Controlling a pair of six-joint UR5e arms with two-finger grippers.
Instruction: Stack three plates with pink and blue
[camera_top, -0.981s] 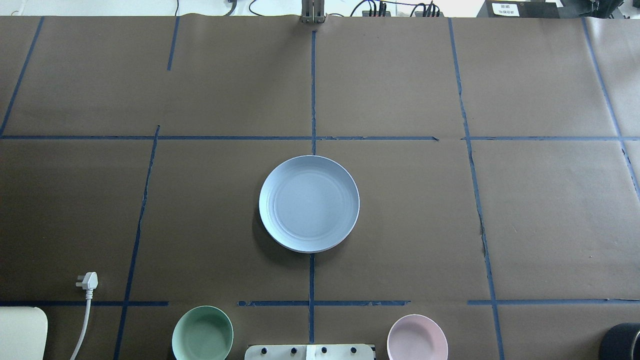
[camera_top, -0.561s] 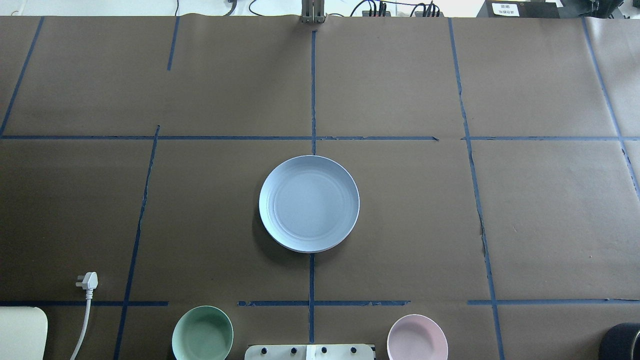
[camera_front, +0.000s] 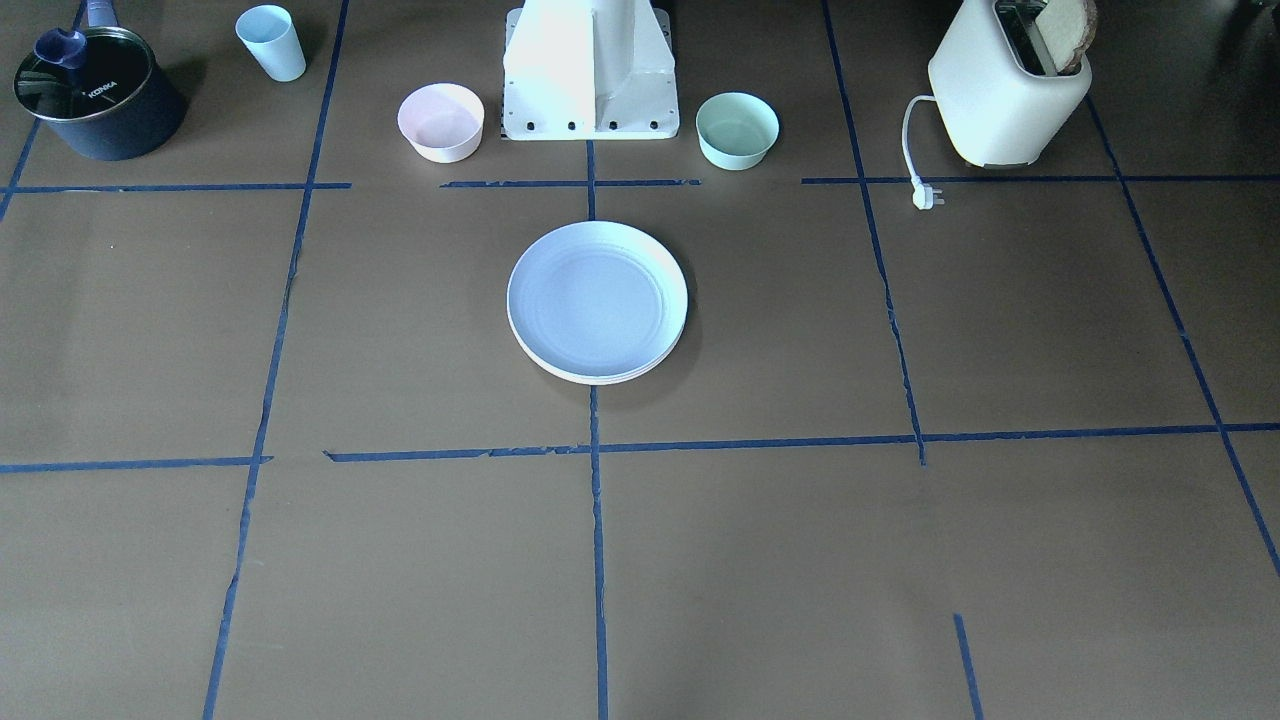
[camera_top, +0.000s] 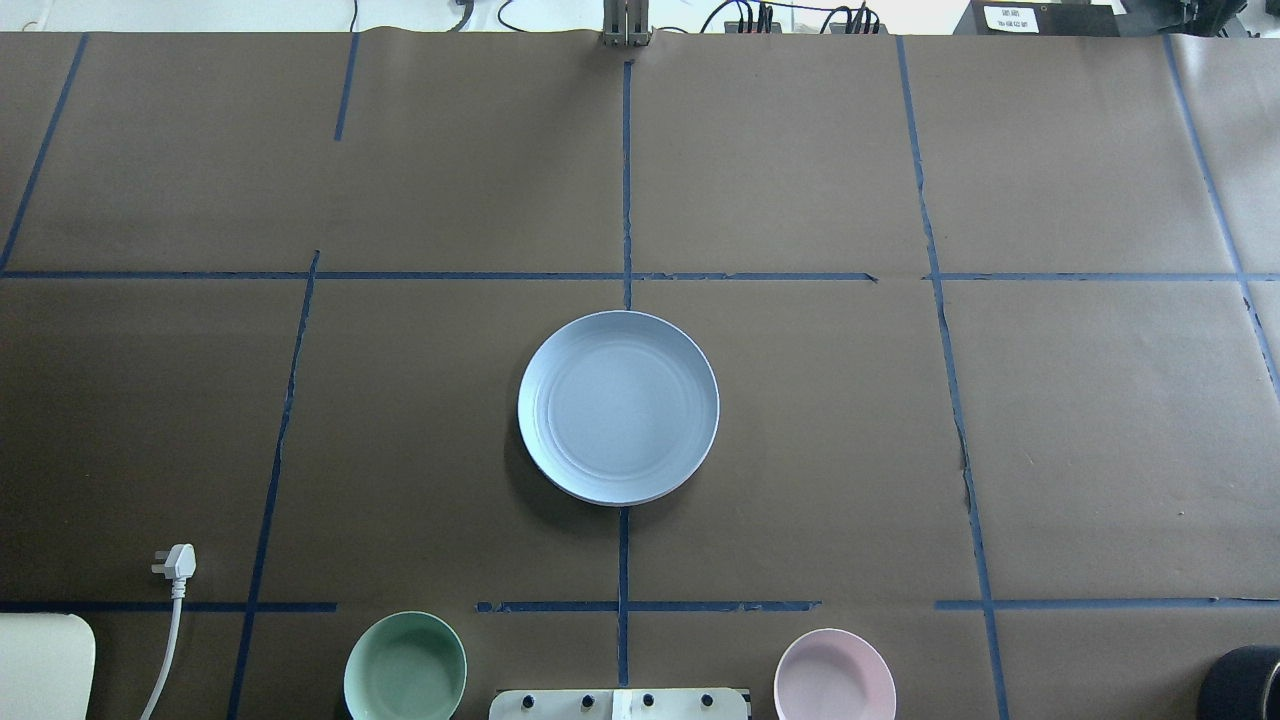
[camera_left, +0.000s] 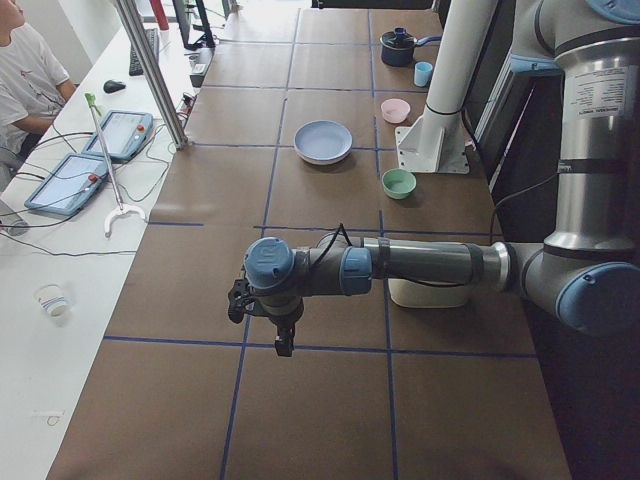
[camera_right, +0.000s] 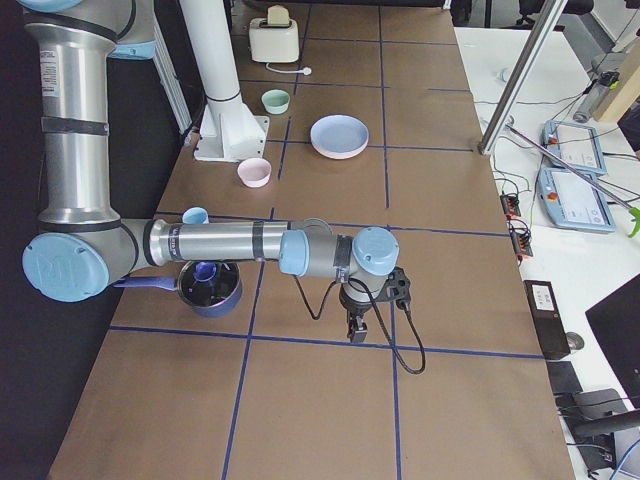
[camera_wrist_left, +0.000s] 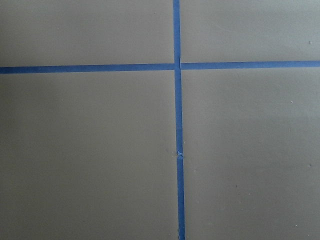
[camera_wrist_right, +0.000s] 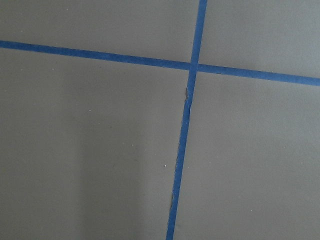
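The pale blue plate (camera_top: 618, 405) lies on top of a stack at the table's centre, also seen in the front-facing view (camera_front: 597, 298). A cream plate's rim (camera_front: 600, 378) shows under it. I cannot make out the pale pink plate; it is hidden. My left gripper (camera_left: 283, 345) hangs over bare table far from the stack, seen only in the exterior left view. My right gripper (camera_right: 356, 330) hangs likewise at the other end, seen only in the exterior right view. I cannot tell whether either is open or shut. Both wrist views show only brown paper and blue tape.
A mint-green bowl (camera_top: 405, 668) and a small pink bowl (camera_top: 834, 675) flank the robot base (camera_front: 590, 70). A toaster (camera_front: 1005, 95) with its loose plug (camera_top: 176, 562) stands on the robot's left. A dark pot (camera_front: 95, 95) and a light blue cup (camera_front: 271, 42) stand on its right.
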